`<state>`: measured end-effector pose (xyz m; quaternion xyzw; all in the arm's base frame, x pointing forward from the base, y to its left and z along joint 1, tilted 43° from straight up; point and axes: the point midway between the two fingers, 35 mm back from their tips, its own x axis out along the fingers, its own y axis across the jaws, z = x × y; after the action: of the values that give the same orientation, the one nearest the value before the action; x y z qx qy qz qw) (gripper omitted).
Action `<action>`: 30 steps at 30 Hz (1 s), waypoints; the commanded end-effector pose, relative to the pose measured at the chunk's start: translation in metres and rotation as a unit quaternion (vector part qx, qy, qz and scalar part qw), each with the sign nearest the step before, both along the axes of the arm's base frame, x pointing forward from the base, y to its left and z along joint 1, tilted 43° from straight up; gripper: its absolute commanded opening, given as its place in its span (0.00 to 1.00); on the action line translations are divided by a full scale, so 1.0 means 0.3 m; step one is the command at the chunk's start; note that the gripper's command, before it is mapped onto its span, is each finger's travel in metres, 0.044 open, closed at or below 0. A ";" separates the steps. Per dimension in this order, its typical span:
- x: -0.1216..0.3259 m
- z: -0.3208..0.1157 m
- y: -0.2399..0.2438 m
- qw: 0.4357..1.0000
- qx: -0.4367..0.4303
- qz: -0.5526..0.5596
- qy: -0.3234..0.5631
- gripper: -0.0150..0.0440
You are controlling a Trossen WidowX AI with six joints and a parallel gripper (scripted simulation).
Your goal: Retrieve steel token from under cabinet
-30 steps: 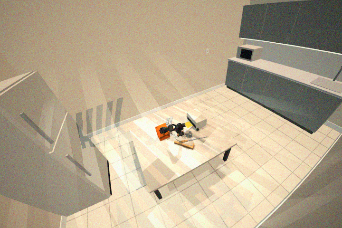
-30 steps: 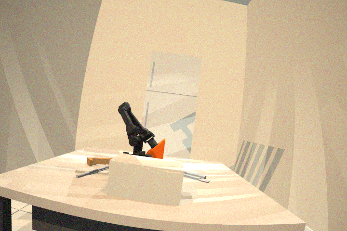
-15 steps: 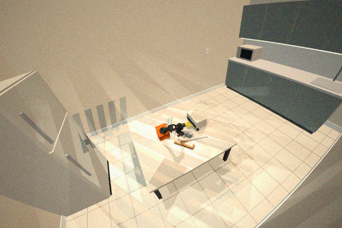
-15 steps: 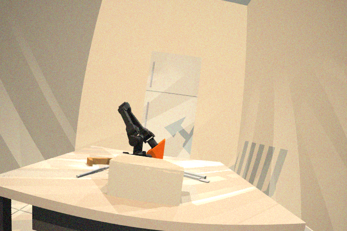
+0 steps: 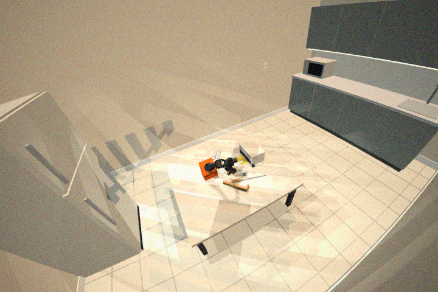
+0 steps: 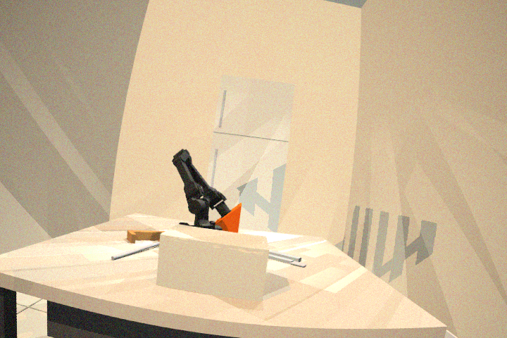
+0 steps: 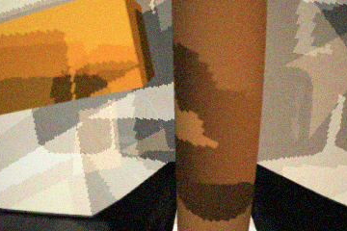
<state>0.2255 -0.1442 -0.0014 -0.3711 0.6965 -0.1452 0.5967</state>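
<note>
My gripper (image 5: 229,171) (image 7: 209,170) is shut on a brown round handle (image 7: 220,96), which runs upright through the wrist view between the black fingers. In the top view a thin rod seems to run from the gripper toward the yellow marked area (image 5: 240,159); whether the tool is clear of the table cannot be told. The pale cabinet (image 5: 260,156) (image 6: 212,265) stands beyond that area, its dark lower front facing the arm. The gripper is on the arm's side of the cabinet, hidden in the exterior view. The steel token cannot be made out in any view.
An orange wooden bar (image 5: 235,185) (image 6: 146,235) (image 7: 70,53) with a short end piece lies beside the gripper. A long thin rod (image 5: 255,177) (image 6: 134,251) lies near it. Pale metal strips (image 5: 216,154) (image 6: 284,257) lie on the other side. An orange block (image 6: 232,220) stands by the arm's base.
</note>
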 end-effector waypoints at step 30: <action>0.024 -0.026 0.037 0.997 0.002 0.057 0.052 0.25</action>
<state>0.2299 -0.1374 -0.0068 -0.4138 0.7062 -0.0944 0.5667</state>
